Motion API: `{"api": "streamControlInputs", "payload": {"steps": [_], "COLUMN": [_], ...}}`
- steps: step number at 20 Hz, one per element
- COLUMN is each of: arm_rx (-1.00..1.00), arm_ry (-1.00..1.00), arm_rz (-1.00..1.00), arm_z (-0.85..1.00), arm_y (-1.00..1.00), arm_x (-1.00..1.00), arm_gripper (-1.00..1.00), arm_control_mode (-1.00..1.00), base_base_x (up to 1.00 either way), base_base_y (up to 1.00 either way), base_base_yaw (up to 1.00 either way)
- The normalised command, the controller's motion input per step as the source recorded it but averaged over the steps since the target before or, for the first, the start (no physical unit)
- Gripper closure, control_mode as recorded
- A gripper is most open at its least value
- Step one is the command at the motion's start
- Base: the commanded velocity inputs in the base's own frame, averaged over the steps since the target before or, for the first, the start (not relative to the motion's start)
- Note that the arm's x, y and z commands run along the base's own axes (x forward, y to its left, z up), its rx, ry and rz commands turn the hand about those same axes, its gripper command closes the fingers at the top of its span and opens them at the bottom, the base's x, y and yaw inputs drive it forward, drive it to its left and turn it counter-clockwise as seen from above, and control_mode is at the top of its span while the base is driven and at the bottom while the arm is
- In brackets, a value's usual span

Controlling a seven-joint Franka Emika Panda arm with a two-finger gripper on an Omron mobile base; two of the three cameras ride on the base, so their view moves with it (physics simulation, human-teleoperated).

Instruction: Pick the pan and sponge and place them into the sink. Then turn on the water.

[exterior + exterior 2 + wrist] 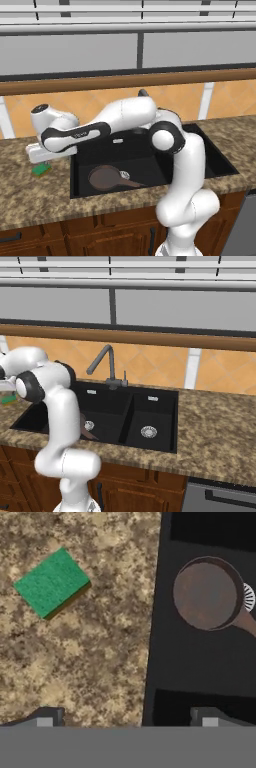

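The green sponge (pixel 52 583) with a yellow edge lies on the speckled counter left of the black sink (pixel 200 662). It also shows as the sponge (pixel 41 170) just under the hand, and as the sponge (pixel 9 399) at the far left. The brown pan (pixel 107 177) rests flat in the large basin, its handle pointing right over the drain; the pan (pixel 207 593) lies right of the sponge. My gripper (pixel 127 719) hangs open above the counter beside the sink's left rim, holding nothing; the gripper (pixel 44 161) hovers close over the sponge. Water is out of view; the faucet (pixel 105 363) shows no stream.
The sink (pixel 160 406) has a smaller right basin with a silver drain (pixel 148 431). Granite counter (pixel 220 426) stretches to its right. An orange tiled wall and a wooden ledge (pixel 125 82) stand behind. My arm's elbow (pixel 167 137) leans over the sink.
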Motion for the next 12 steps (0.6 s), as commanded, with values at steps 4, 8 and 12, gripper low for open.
{"api": "streamControlInputs", "payload": {"steps": [4,8,12], "arm_rx": [0.11,0.11,0.16], "arm_ry": [0.00,0.01,0.01], "arm_rz": [-0.29,-0.20,-0.14], "arm_z": [-0.35,-0.35,-0.64], "arm_y": [0.26,0.17,0.00], "arm_x": [0.38,0.31,0.52], "arm_gripper": [-1.00,-1.00,-1.00], "arm_control_mode": [-1.00,-1.00,-1.00], "base_base_x": [0.00,0.00,0.00], "base_base_y": [0.00,0.00,0.00], "base_base_yaw": [0.00,0.00,0.00]}}
